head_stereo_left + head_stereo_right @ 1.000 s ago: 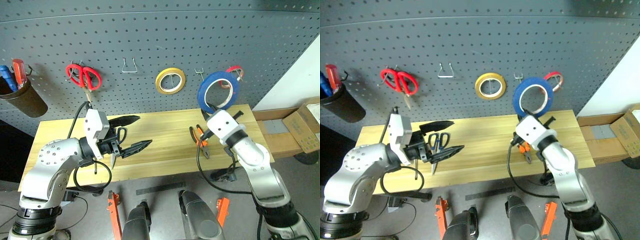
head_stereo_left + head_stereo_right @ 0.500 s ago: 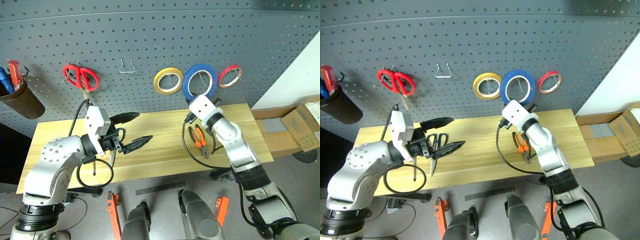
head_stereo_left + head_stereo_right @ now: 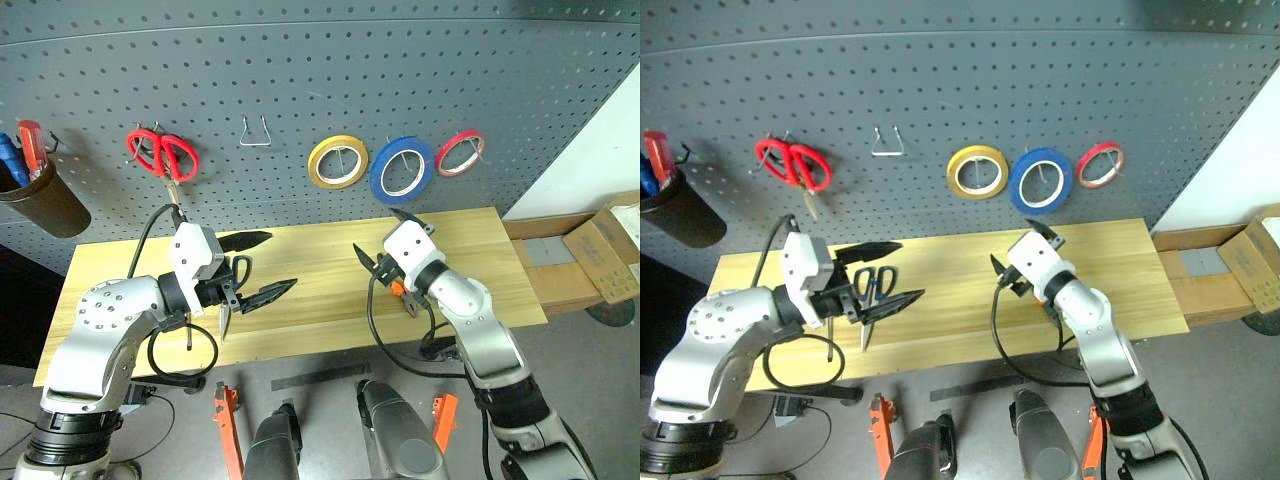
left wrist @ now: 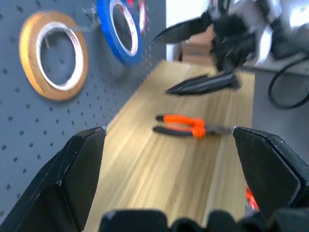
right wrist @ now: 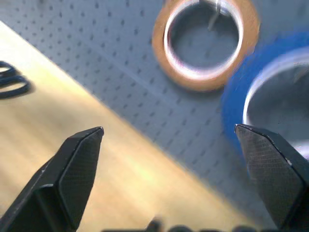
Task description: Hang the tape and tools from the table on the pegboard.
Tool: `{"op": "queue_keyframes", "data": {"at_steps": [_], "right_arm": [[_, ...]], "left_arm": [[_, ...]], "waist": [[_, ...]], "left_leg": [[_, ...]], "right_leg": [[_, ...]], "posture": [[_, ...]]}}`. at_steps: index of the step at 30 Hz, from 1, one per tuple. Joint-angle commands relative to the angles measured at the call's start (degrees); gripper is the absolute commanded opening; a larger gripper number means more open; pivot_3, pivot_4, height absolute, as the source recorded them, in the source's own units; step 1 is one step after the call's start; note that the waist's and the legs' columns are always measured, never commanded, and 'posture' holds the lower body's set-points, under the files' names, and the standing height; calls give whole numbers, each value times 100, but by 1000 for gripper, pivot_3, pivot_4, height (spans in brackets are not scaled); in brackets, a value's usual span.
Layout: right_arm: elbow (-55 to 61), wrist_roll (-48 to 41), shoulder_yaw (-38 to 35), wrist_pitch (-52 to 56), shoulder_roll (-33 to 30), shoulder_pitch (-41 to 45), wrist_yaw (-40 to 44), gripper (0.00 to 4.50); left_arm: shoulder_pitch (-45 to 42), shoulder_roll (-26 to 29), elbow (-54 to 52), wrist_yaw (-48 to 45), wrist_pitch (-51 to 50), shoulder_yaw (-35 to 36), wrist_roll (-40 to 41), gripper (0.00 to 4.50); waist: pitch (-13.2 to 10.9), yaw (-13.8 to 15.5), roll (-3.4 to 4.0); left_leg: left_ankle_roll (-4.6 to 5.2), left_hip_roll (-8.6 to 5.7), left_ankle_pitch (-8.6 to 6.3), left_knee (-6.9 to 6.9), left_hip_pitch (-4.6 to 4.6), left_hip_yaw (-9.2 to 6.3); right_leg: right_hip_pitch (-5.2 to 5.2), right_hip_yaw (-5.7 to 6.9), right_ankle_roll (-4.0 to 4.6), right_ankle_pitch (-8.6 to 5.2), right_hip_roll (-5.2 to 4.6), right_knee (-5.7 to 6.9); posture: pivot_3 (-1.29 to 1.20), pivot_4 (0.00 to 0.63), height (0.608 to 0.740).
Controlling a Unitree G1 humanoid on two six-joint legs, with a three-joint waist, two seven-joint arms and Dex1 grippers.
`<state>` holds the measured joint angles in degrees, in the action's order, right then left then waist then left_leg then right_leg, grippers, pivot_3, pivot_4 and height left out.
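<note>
The tape (image 3: pixel 402 168) hangs on a pegboard (image 3: pixel 300 90) hook, between the yellow roll (image 3: pixel 340 161) and the red roll (image 3: pixel 460 152). So this part of the task looks done, and the tools on the table (image 3: pixel 320 300) are left.

The right gripper (image 3: pixel 385 240) stands below the tape, over the table, with its fingers spread wide and nothing between them. The pliers (image 4: pixel 188 128) lie on the table just beside this gripper, on the side away from the scissors (image 3: pixel 868 285); in the head views the right arm hides most of them. In the left wrist view their long axis seems to run about across the table, handles toward the pegboard, and the earlier head views confirm it.

The left gripper (image 3: pixel 255 265) is also wide open and empty. The scissors lie on the table just under it, blades pointing to the front edge. I judge the left arm is nearer to the scissors, the right arm to the pliers.

No brand or writing can be read on any thing.
</note>
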<state>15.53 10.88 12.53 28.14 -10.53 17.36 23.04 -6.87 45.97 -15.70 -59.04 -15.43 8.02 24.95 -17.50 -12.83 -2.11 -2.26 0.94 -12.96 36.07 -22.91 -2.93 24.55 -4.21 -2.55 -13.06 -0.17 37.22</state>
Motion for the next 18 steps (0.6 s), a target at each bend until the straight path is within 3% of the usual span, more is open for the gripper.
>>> {"op": "queue_keyframes", "data": {"at_steps": [1,6,12,18], "right_arm": [[209,-215,-214,1771,365,-34,-194,4452],[-652,-209,-730,2810,1124,503,-1096,4452],[-2393,-237,-1142,2048,1517,1302,-2095,4452],[-3077,-411,-1299,1709,1400,1405,-2291,4452]], "left_arm": [[353,461,285,-618,422,-1,-265,4500],[295,645,707,-1015,428,111,-120,4500],[-18,678,1051,-1138,462,155,-166,4500],[-36,632,1069,-1101,523,129,-218,4500]], "waist": [[0,-23,1],[2,-48,-3],[11,-142,-10],[21,-178,-18]], "left_leg": [[0,5,0,0,0,3],[-7,6,6,2,-10,7],[-6,0,7,5,-68,6],[-5,-13,5,0,-115,6]], "right_leg": [[5,-1,4,-1,0,4],[26,1,13,3,-2,14],[82,3,14,12,-4,16],[142,5,35,27,-46,59]], "posture": [[-307,287,740],[-317,280,740],[-318,263,740],[-320,251,740]]}}
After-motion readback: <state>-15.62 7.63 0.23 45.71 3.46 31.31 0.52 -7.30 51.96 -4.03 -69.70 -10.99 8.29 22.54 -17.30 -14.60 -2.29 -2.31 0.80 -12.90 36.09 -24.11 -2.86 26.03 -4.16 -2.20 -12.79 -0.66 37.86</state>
